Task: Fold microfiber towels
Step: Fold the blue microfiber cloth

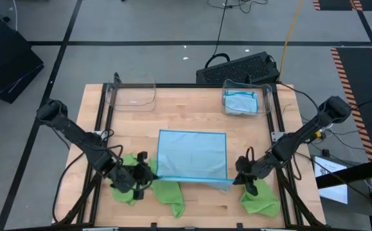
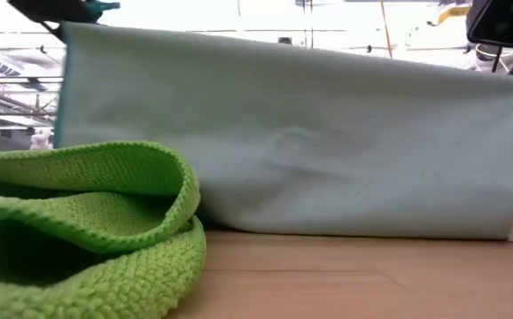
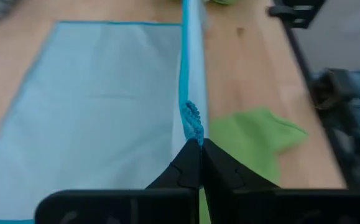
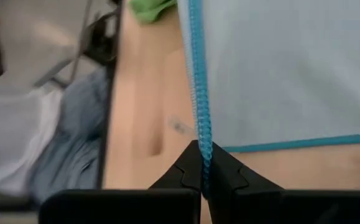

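In the low view the lifted blue towel [image 2: 309, 142] fills the frame and hides the far table and most of the room behind; its right end and both grippers are cut off by the picture's edges; the green towel [image 2: 79, 230] runs off the left and bottom edges. In the high view the left gripper [image 1: 144, 174] and right gripper [image 1: 240, 168] show their fingers at the blue towel's near edge; the folded contents of the right clear bin [image 1: 243, 101] cannot be counted.

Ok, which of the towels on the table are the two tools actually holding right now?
The light blue towel spread mid-table: left tool and right tool pinch its near edge. The green towels lie loose, and another blue one sits in a bin.
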